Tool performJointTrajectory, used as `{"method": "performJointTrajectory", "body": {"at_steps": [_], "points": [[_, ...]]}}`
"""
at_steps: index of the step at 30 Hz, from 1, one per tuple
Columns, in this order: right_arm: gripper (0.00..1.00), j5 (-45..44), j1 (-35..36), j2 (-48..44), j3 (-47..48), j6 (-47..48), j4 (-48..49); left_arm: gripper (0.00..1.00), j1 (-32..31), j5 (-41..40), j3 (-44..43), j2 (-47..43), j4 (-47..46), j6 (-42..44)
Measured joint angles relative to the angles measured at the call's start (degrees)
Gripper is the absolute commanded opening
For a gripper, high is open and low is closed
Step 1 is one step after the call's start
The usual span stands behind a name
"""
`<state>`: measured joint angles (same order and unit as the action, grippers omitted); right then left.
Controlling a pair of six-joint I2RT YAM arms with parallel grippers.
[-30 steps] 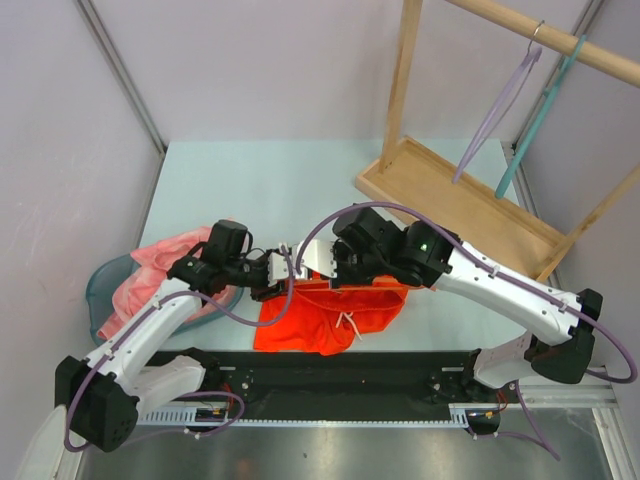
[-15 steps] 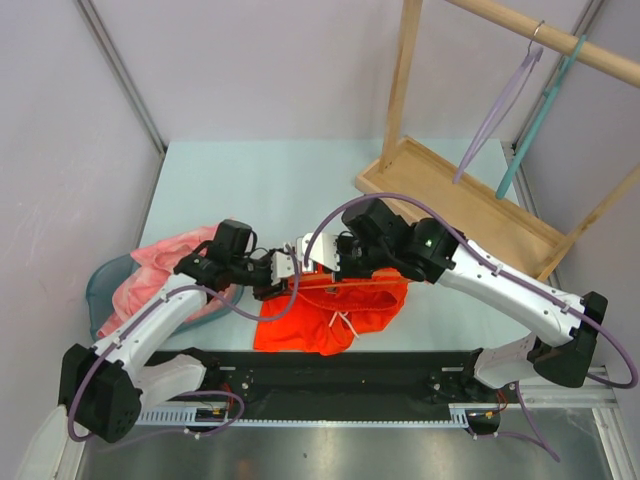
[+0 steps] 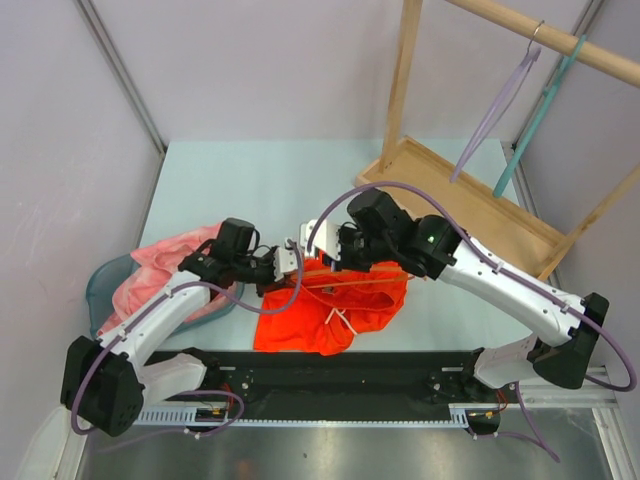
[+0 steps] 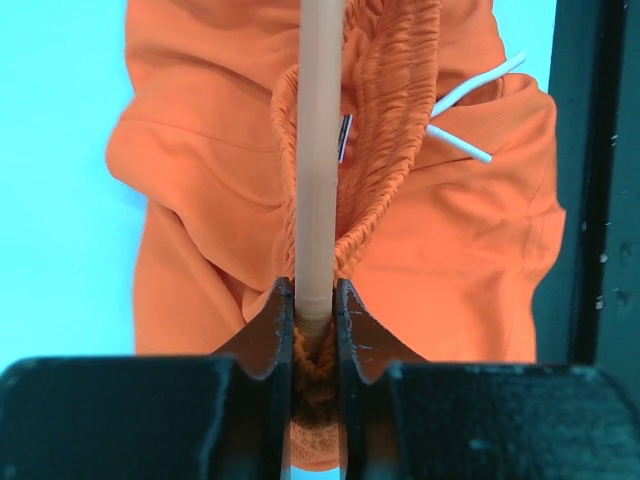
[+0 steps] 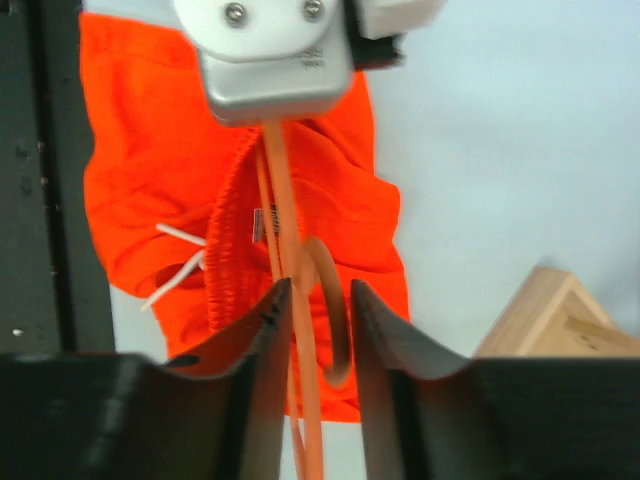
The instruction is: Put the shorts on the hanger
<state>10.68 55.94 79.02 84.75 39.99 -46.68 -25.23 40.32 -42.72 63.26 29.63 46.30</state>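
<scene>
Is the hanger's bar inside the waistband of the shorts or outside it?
Inside, it seems: in the left wrist view the hanger runs between the two waistband layers of the shorts.

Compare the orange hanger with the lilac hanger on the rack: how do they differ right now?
The orange hanger lies low over the table, clamped in the left gripper; the lilac hanger hangs free from the wooden rail by its hook. The orange hanger's bar sits in the waistband opening of the shorts; the lilac hanger is bare. Both are thin hangers with a hook.
</scene>
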Motion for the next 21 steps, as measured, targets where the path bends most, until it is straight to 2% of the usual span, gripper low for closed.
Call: {"method": "performJointTrajectory", "body": {"at_steps": [2,8,13,18,21], "points": [[0.73,-0.7,-1.1,-0.4,-0.2,-3.4,1.4,0.0,0.4,0.2,0.0,0.6,-0.1,-1.3],[0.71,-3.9,-9.3,-8.9,-3.8,-14.4,3.5,0.0,4.7,0.4,-0.4,4.6,-0.6,-6.1],[0.69,-4.3,-11.0,-17.6,-8.5,-19.9,3.3,0.0,5.4,0.3,-1.7,6.1,-1.1,-9.4],[0.73,-6.6,-10.9,-22.0,-22.4,-22.5,4.5,0.0,6.9,0.6,-2.9,8.3,-1.7,-13.0],[0.76,-8.5,-10.9,-21.0,-31.2,-23.3,8.5,0.0,7.2,0.7,-3.3,9.2,-1.9,-14.1]]}}
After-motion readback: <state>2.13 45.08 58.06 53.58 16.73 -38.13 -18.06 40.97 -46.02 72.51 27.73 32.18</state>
